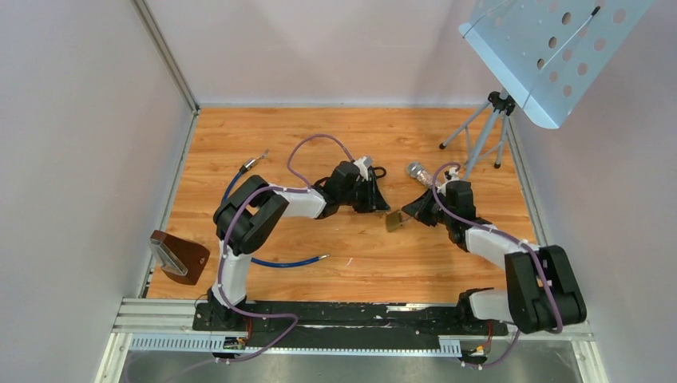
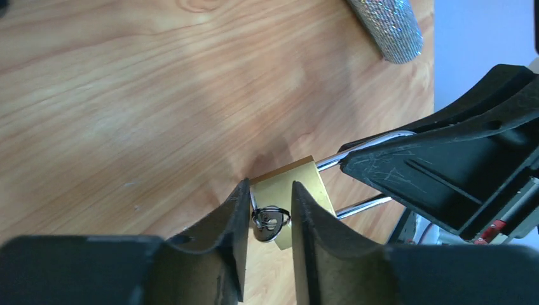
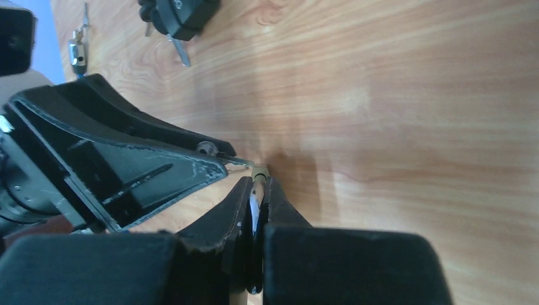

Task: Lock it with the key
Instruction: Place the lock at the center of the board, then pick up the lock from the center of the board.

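Observation:
A brass padlock (image 1: 393, 221) lies at the middle of the wooden floor between my two grippers. In the left wrist view the padlock (image 2: 299, 184) has a silver key (image 2: 270, 223) with a wire ring in its end. My left gripper (image 2: 270, 194) has its jaws open at the sides of the key's head. My right gripper (image 3: 257, 184) is shut on the padlock's steel shackle (image 2: 362, 204), and only a sliver of brass (image 3: 259, 171) shows at its tips. In the top view the left gripper (image 1: 382, 206) and the right gripper (image 1: 413, 211) face each other across the padlock.
A glittery silver microphone (image 1: 417, 170) lies just behind the right gripper. A music stand's tripod (image 1: 487, 128) stands at the back right. A blue cable (image 1: 279, 262) runs by the left arm. A brown holder (image 1: 177, 255) sits at the left edge.

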